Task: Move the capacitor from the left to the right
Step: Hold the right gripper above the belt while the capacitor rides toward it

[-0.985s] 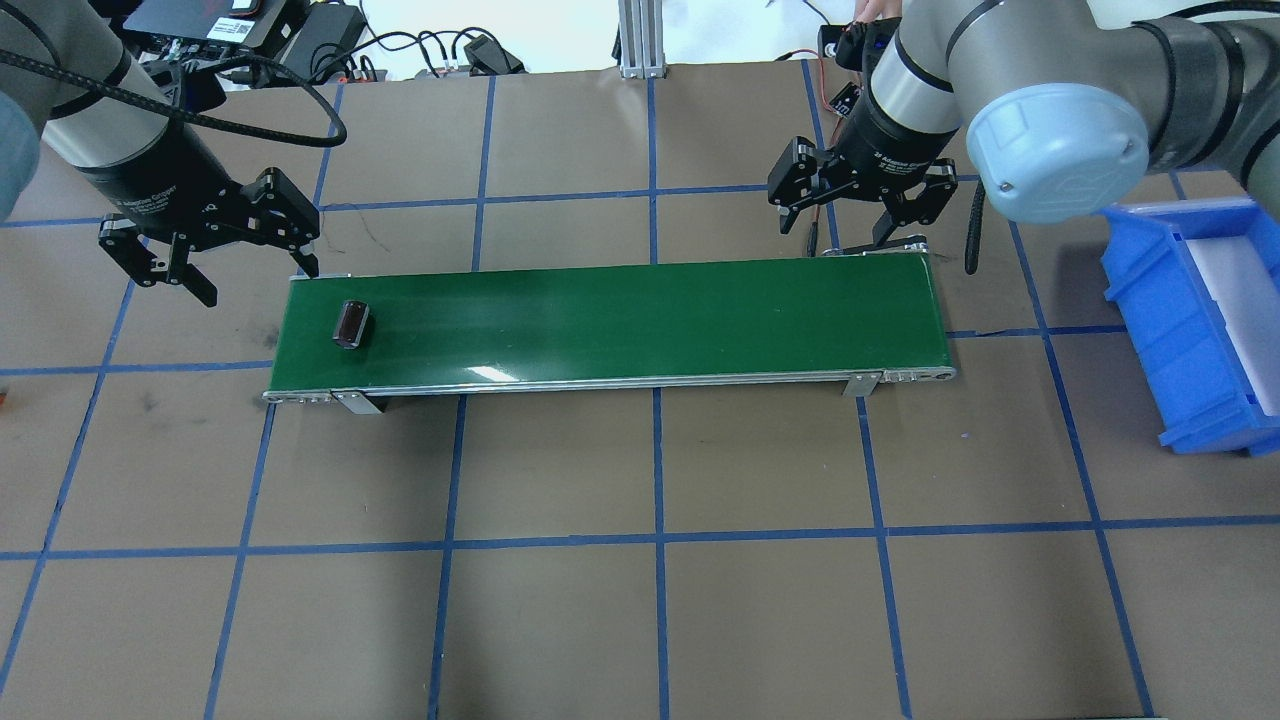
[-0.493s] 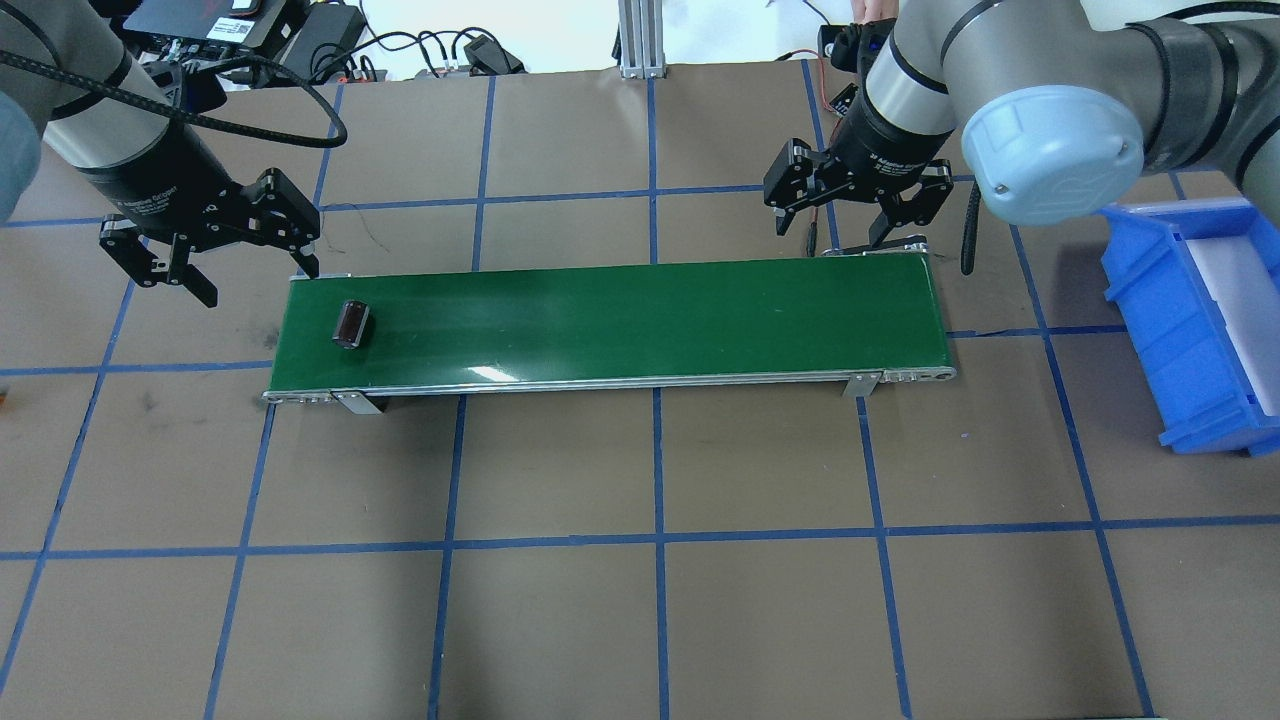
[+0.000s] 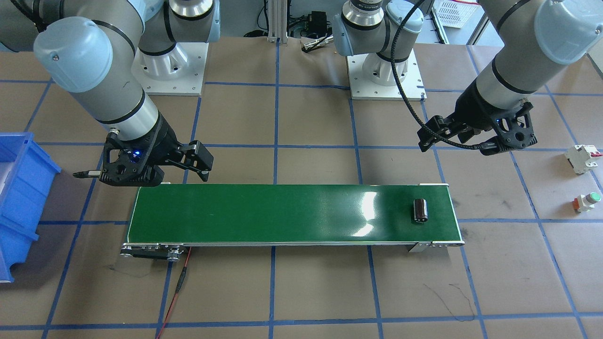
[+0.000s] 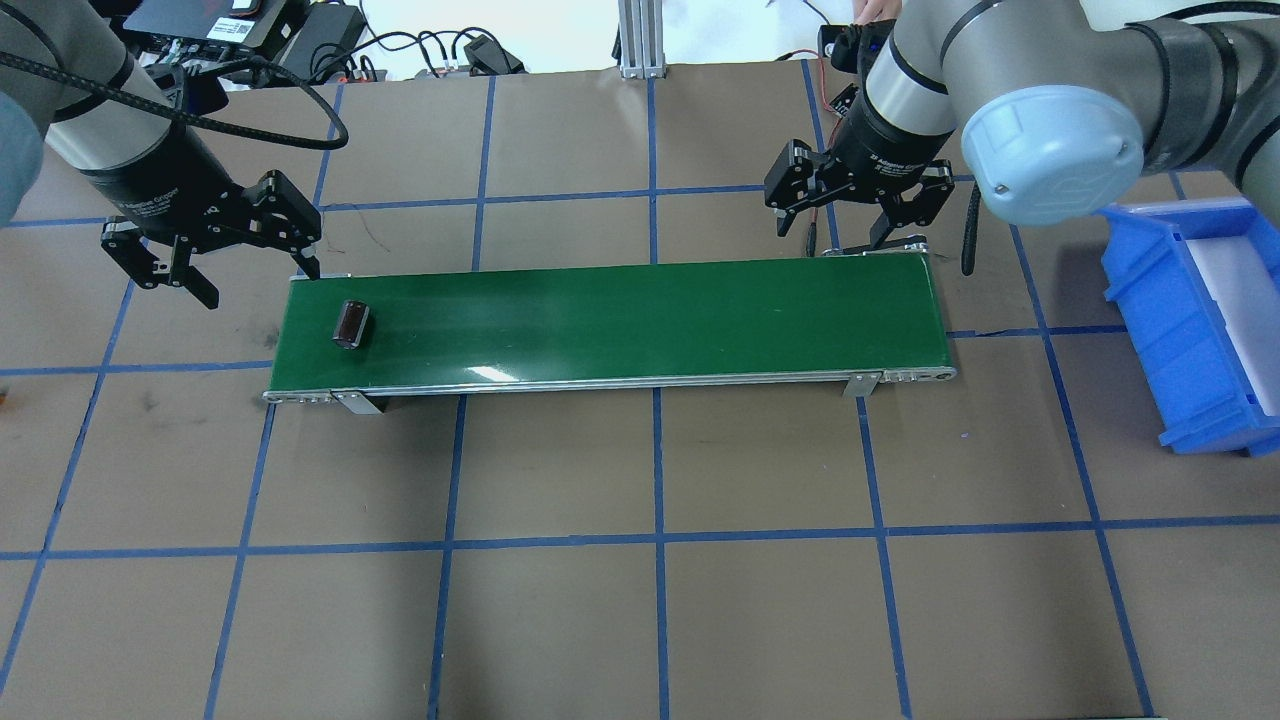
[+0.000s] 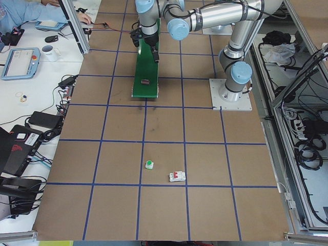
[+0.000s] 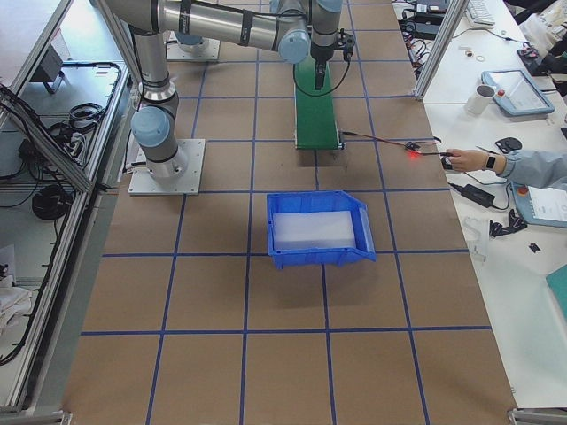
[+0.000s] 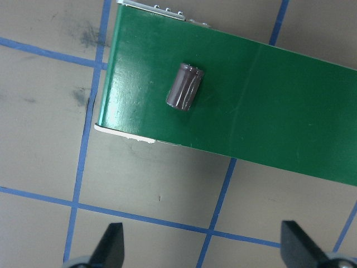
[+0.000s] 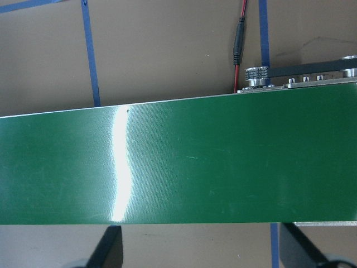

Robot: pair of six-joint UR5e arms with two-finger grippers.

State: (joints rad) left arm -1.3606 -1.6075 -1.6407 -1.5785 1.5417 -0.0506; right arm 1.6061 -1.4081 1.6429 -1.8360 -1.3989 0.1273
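Note:
The capacitor [image 4: 351, 325], a small dark cylinder, lies on its side on the left end of the green conveyor belt [image 4: 640, 320]. It also shows in the front view [image 3: 420, 210] and the left wrist view [image 7: 185, 88]. My left gripper [image 4: 258, 280] is open and empty. It hovers just beyond the belt's far left corner, apart from the capacitor. Its fingertips [image 7: 111, 245] frame bare table in the left wrist view. My right gripper [image 4: 832, 232] is open and empty above the belt's far right edge. The right wrist view shows bare belt [image 8: 178, 162].
A blue bin [image 4: 1150, 300] with a white liner stands right of the belt. A white block with a red tab [image 3: 583, 157] and a green-capped push button [image 3: 586, 201] lie on the table left of the belt. A red cable [image 3: 181, 278] leaves the belt's right end.
My right gripper has not visibly moved. The capacitor and my left gripper have not visibly moved.

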